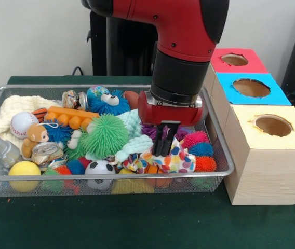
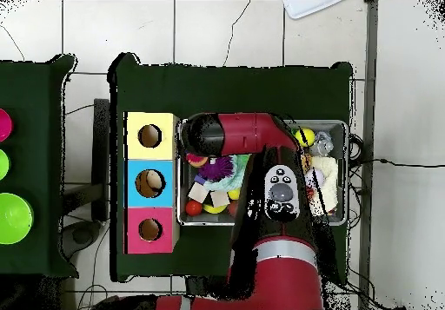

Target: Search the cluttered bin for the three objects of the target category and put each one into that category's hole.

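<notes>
**Gripper down at the spotted cloth, right end of the bin**

Gripper [image 1: 164, 148] lowered into the wire bin [image 1: 225, 167], tip at the upper edge of the spotted cloth [image 1: 183, 158], seemingly touching it. Fingers closed, but cannot tell whether clamped on fabric: dark on dark against the clutter, and hidden under the arm from overhead.

Category not named in the task. Judging by where the gripper sits, probably soft fabric, with the spotted cloth as the piece in hand. Crumpled near the front right corner, wedged between the spiky balls [image 1: 202, 150] on one side and the soccer ball [image 1: 99, 168] on the other. Two other likely fabric pieces further in: the mint cloth [image 1: 133, 123] near the middle and the cream knit [image 1: 11, 108] at the far left end.

Likely to handle light, limp and not fragile. No firm edge to push against, so best pinched at a raised fold or peak, deep enough to catch more than one layer. Apt to drape and trail on lifting, and to drag a neighbouring ball along. Needs a high lift over the rim before crossing to the yellow box [image 1: 272, 155], blue box [image 1: 225, 91] or red box [image 1: 256, 65], and bunching to pass a round hole [image 1: 273, 125]
</notes>
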Tool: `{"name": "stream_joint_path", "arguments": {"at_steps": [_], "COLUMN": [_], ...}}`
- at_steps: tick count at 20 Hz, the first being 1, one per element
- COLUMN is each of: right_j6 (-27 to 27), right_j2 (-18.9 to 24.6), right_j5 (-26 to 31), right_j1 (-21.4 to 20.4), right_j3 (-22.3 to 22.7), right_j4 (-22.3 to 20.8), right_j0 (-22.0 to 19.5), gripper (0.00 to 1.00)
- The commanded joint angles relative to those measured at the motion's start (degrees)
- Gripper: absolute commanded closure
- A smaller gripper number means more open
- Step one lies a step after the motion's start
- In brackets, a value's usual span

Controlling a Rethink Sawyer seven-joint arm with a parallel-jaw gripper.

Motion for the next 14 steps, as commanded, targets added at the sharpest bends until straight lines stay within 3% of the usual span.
{"name": "stream_joint_path", "arguments": {"at_steps": [1,14], "right_j6": [2.8,2.2], "right_j2": [5.5,6.5], "right_j5": [4.3,4.9], "right_j1": [0.8,0.8], "right_j3": [3.6,3.1], "right_j4": [1.9,2.3], "right_j0": [-1.8,-2.2], "gripper": [1.0,1.0]}}
